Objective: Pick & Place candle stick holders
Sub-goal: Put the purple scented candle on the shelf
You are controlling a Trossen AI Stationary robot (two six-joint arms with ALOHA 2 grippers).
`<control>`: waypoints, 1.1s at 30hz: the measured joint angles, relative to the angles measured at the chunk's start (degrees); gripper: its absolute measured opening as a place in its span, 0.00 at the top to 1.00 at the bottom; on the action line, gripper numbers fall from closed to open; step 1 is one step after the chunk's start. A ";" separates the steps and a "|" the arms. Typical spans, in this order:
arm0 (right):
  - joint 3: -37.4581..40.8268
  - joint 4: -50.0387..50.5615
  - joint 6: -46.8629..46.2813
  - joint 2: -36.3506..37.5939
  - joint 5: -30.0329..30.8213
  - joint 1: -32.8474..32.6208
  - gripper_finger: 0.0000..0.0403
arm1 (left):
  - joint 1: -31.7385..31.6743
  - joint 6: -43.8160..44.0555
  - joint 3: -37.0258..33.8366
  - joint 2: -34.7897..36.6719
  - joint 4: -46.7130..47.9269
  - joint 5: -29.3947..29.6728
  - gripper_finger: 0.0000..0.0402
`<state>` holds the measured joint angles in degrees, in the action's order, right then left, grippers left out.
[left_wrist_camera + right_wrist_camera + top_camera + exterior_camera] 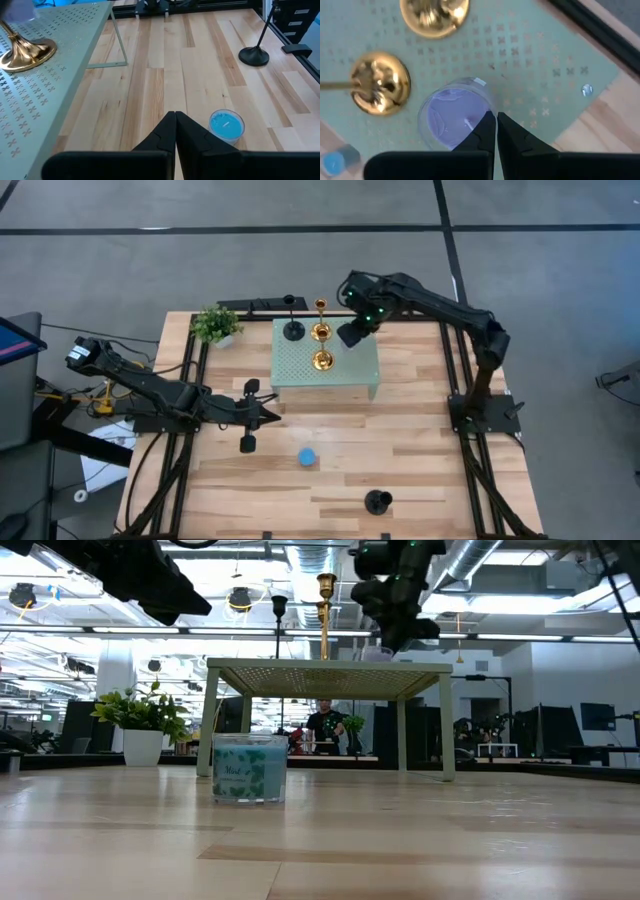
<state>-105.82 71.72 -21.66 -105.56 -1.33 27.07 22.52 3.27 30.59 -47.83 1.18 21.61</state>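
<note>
both sets of jaws are closed tight, fingertips pressed together, nothing held in either. right gripper (pixel 496 120) hangs over the mint-green perforated stand (pixel 350 370), near its far right part, tips just above the rim of the lilac holder (pixel 454 114); cannot tell if they touch the glass. the lilac holder sits upright on the stand top. in the high view the right gripper (pixel 351 332) covers it.

two gold holders on the stand: one (pixel 321 320) toward the far edge, one (pixel 322 360) nearer the middle, close together but apart. right wrist view shows both round gold bases (pixel 380 82) (pixel 434 15) just beside the lilac one. one black holder (pixel 293 330) stands on the far left corner of the stand, thin stem upright.

left gripper (pixel 275 415) is over bare table in front of the stand's left front corner, well apart from the right one. blue holder (pixel 308 457) is on the wooden table (pixel 420 440), near the left gripper, not touching it; left wrist view shows it (pixel 227 124) just past the closed fingertips. second black holder (pixel 377 501) sits near the table's front edge, well apart from the rest.

small potted plant (pixel 216 325) at the far left corner of the table, beside the stand. low view shows a person (pixel 323 726) in the room behind, seen under the stand.
</note>
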 joint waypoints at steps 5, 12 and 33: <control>-4.89 1.49 1.15 -3.86 1.07 0.48 1.00 | 0.01 0.00 0.00 0.00 -0.01 0.00 0.98; -7.36 4.17 1.29 -5.47 1.96 1.13 1.00 | 0.00 0.00 0.00 0.00 0.01 -0.01 0.98; -7.36 5.74 2.15 -5.39 3.03 1.15 1.00 | 0.02 0.00 0.00 0.00 0.01 0.00 0.98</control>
<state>-113.18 77.46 -19.51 -110.96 1.69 28.23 22.55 3.27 30.59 -47.83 1.19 21.61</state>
